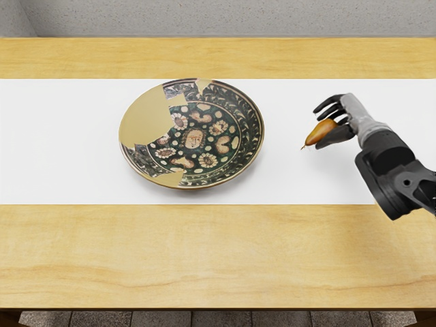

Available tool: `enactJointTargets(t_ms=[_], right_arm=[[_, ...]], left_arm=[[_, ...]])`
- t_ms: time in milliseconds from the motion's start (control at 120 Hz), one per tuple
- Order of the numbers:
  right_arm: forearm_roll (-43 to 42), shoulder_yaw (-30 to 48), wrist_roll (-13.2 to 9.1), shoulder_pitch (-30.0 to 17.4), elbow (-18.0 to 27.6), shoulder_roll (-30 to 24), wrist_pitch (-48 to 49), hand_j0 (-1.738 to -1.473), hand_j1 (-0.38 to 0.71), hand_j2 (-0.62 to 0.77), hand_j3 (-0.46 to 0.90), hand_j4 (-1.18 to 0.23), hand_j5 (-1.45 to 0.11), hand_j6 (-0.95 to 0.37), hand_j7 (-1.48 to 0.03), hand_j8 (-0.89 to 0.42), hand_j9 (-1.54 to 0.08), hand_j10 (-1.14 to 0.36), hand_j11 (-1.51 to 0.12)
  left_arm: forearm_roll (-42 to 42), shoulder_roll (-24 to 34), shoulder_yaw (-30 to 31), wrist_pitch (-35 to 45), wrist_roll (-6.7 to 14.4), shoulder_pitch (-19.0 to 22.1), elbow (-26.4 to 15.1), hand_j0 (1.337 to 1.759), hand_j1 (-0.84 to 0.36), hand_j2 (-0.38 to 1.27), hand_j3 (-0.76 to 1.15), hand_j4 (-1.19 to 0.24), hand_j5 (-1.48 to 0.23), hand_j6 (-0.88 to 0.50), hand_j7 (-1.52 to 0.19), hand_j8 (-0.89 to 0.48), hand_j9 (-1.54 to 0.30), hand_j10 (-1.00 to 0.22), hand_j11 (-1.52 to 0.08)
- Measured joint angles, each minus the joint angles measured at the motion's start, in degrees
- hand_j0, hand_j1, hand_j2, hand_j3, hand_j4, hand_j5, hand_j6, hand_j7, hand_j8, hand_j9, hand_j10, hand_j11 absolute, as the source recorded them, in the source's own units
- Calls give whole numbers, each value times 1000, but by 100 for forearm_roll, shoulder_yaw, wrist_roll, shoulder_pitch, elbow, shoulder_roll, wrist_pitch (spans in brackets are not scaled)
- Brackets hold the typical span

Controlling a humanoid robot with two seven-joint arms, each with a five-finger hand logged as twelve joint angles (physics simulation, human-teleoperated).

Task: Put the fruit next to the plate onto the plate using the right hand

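A round decorated plate with dark floral patterns and gold patches lies on the white runner, left of centre. To its right, a small orange-brown pear-shaped fruit with a thin stem pointing left sits in my right hand, whose black fingers curl around it. The arm comes in from the right edge. The fruit is well apart from the plate's right rim and appears slightly above the runner. The left arm does not show.
A white runner crosses the wooden table from left to right. A grey wall lies behind the table's far edge.
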Motion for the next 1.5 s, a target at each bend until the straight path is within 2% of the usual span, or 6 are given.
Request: enactJointTargets(t_ms=[467,1175,1425,1458,1500], right_arm=[[241,149,-5,520,6,813,29,-1658,240,382,0,-605,-855,-625,-820,-408,-830,-486,-829],[220,130,-2,472,-7,1695,17,-1657,211,358,0,-619,-823,-624,-814,-439,-833,-512,-832],[222,72,-2,462,-198,2073,110,-1657,211,353,0,-616,-821,-622,-811,-437,-829,-509,-829],[219,74,-4,465,-217,2116,148,-1657,199,318,0,-594,-790,-599,-781,-431,-798,-499,-797],[215,97,-6,472,-285,2245,171,-1657,105,258,0,-490,-651,-494,-644,-357,-658,-412,-657]], left_arm=[[-1,0,1,2,1,3,0,1658,328,3,0,-17,-23,-17,-23,-17,-23,-17,-23],[0,0,1,2,0,9,0,1658,328,3,0,-17,-23,-17,-23,-17,-23,-17,-23],[0,0,1,2,0,9,0,1658,328,3,0,-17,-23,-17,-23,-17,-23,-17,-23],[0,0,1,2,0,9,0,1658,328,3,0,-17,-23,-17,-23,-17,-23,-17,-23],[0,0,1,2,0,9,0,1658,328,3,0,-17,-23,-17,-23,-17,-23,-17,-23]])
